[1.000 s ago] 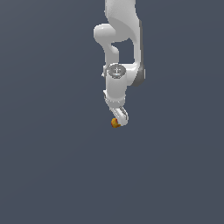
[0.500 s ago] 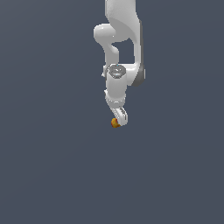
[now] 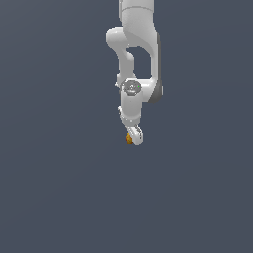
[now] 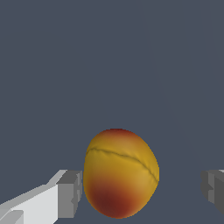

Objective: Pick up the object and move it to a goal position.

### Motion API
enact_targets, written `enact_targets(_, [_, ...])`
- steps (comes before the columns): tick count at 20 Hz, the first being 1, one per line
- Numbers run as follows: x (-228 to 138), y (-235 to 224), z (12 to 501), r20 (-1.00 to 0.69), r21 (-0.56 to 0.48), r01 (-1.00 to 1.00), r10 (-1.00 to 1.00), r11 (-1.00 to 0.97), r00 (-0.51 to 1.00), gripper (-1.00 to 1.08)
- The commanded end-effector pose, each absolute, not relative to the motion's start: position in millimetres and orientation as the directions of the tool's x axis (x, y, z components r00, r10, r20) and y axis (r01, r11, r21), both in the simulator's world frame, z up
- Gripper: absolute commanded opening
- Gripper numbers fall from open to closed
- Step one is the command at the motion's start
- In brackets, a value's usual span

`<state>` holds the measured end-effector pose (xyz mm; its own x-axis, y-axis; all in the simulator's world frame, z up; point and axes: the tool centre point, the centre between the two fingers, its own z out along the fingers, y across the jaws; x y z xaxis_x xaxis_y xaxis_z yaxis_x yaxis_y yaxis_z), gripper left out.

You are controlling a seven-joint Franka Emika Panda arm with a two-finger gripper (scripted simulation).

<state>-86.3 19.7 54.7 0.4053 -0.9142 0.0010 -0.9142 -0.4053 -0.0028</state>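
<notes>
In your exterior view, the plain grey-blue desk fills the exterior view's left side with nothing else on it that you can make out. Moving toward the middle, the white Panda arm comes down from the top edge, bends at a rounded joint, and points its wrist downward. At its lower end the gripper sits right at the tiny orange-yellow object, which shows at the gripper's tip, on the exterior view's left of the white finger; you cannot tell from here whether the object rests on the desk or is lifted off it. In your wrist view, one grey finger pad on a white finger stands just beside one flank of the object, very near it or touching, while the other grey finger is well apart from the opposite flank, with bare desk showing between. So the fingers are spread wider than the object and are not clamped on it. The object looks egg-shaped, yellow-orange with a dark crease across its upper half and a reddish patch low down.
</notes>
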Motion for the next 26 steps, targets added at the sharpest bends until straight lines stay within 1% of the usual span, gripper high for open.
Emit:
enact_targets(1, [-88, 19, 43, 0.000, 0.000, -0.915, -0.915, -0.404, 0.404, 1.00])
enact_targets(7, [-87, 19, 34, 0.000, 0.000, -0.915, -0.915, -0.403, 0.403, 1.00])
enact_targets(8, [-87, 19, 34, 0.000, 0.000, -0.915, -0.915, -0.403, 0.403, -1.00])
enact_targets(20, [-86, 19, 35, 0.000, -0.001, -0.915, -0.915, -0.403, 0.403, -1.00])
enact_targets(26, [-76, 16, 48, 0.001, -0.001, -0.915, -0.915, -0.403, 0.403, -1.00])
